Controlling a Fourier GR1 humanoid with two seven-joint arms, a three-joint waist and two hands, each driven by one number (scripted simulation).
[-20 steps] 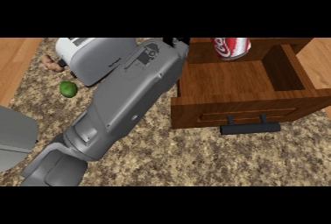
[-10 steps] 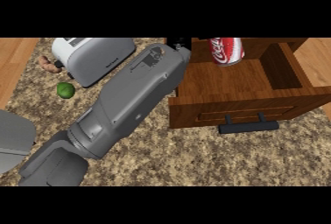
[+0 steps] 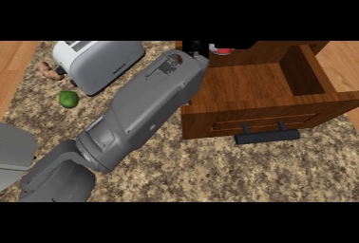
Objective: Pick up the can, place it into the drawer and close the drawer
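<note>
The red can shows only as a sliver at the picture's top, over the back of the open wooden drawer. My right hand is black and sits at the end of a long grey forearm that crosses from the lower left. Its fingers curl round the can, hiding most of it. The drawer is pulled out, with a dark bar handle on its front. My left hand does not show; only a grey piece of that arm sits at the left edge.
A silver toaster stands at the upper left, with a green lime and a small brown item beside it. Speckled counter lies in front of the drawer.
The can, held in my right hand, has moved left and toward the back of the drawer, and now shows less. The forearm has hardly moved.
</note>
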